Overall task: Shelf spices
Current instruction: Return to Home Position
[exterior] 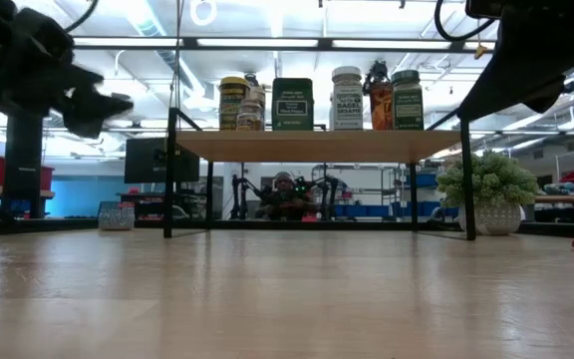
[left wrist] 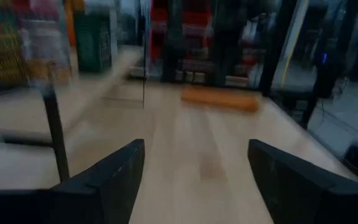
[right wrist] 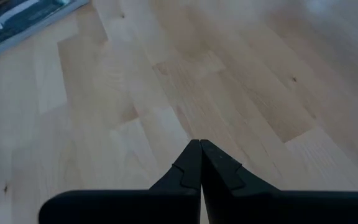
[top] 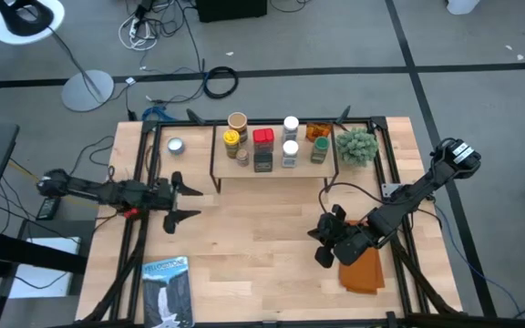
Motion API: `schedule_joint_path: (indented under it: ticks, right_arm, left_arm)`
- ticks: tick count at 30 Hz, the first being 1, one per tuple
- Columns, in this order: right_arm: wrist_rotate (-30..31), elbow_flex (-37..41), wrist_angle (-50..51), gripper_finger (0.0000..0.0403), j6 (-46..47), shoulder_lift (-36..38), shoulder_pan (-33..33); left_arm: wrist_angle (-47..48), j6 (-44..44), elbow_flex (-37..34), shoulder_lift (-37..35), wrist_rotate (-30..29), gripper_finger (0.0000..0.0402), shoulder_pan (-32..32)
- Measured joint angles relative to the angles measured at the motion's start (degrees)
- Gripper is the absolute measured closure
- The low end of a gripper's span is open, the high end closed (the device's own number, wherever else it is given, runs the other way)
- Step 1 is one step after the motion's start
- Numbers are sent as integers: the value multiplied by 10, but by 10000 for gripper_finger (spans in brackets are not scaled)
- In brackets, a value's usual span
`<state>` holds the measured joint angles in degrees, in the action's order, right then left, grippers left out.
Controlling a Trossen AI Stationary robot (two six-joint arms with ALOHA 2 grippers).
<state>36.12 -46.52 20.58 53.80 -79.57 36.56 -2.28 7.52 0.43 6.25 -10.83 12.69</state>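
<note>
Along the far edge of the table [top: 244, 246], midway across, stands the shelf [top: 308, 171]. The spices [top: 262, 138] sit on its light board in two loose rows. From my low camera I see them lined up on top, among them a dark green tin [exterior: 292, 104] near the middle and a white-lidded jar [exterior: 347, 98] just to its right.

A small round candle [top: 175, 145] sits on the table left of the shelf, and a potted plant [top: 356, 144] stands just beside the shelf's right end. A blue-and-white booklet [top: 167, 290] lies flat at the near left. An orange cloth [top: 365, 271] lies at the near right, partly under my right arm.

My left gripper [top: 199, 203] hangs over the left side of the table, nearer than the candle and pointing right. Its claw is spread wide and empty, and the left wrist camera shows bare wood between the two fingers [left wrist: 114, 180].

My right gripper [top: 320, 244] hangs over the right half of the table, just left of the cloth. Its claw is pressed together on nothing, and the right wrist camera shows the tips meeting above plain boards.
</note>
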Motion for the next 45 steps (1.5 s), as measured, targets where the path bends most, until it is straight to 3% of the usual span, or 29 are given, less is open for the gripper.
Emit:
schedule_joint_path:
  ticks: [3, 8, 14, 17, 24, 45]
  right_arm:
    - [-4, 0, -7, 401, 0, 0, 0]
    - [-18, -1, -27, 401, 0, 0, 0]
    - [-31, -1, -36, 401, 0, 0, 1]
    - [-35, -1, -38, 401, 0, 0, 1]
    - [-35, -1, -40, 401, -1, 0, 1]
    - [-34, -1, -41, 401, -136, 0, -6]
  left_arm:
    - [4, -52, 0, -63, 12, 110, -2]
    - [10, -70, 4, -62, -36, 110, -27]
    - [12, -83, 4, -63, -36, 110, -66]
    - [14, -72, 5, -61, -22, 110, -83]
    - [24, -71, 2, -60, 79, 110, -90]
    - [-44, -72, 0, -59, 77, 110, -90]
